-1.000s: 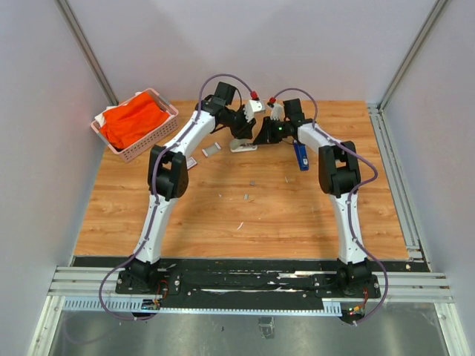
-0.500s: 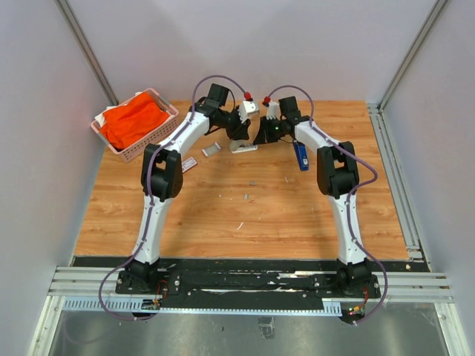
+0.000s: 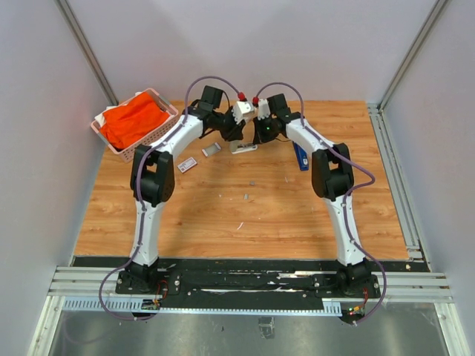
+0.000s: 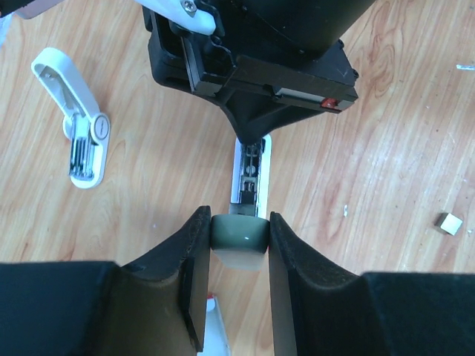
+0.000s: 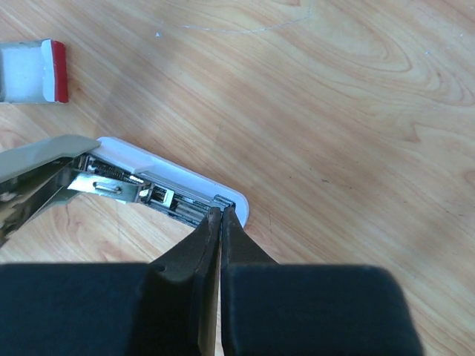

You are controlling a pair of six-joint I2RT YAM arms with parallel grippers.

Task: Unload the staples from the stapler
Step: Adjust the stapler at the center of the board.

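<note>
**Item 1: stapler** [image 5: 159, 185]. It has a white base, its grey top arm is swung open, and the metal channel is bared. It sits low on the worktop [image 5: 356, 96] between my two pincers. I cannot tell whether it rests there fully.

**Item 2: left pincer** [image 4: 237, 221]. It is clamped on the stapler's grey-green end, one finger on each flank.

**Item 3: right pincer** [image 5: 221, 213]. Its fingers are pressed together, with the tips at the stapler's opposite end, right at the mouth of the channel. I cannot tell whether anything thin is nipped between them.

**Item 4: staples.** I cannot pick these out. I see only spring and bright metal in the channel.

**Governing relation.** The stapler's long axis runs straight from my left pincer to my right one. The right arm is nearer the channel's open end, while the left arm swings the stapler's top arm open. I judge the coming move to be a further swing of that top arm by the left pincer, away from the right one. A sideways pull would likely bind.

**Sundries**
- White box with a red mark [image 5: 30, 70], near the stapler's raised arm.
- Second white hinged tool [image 4: 78, 126], beside the stapler but apart from it.
- Blue, black-ended item [image 3: 300, 157], on the stapler's right-arm side and untouched.
</note>
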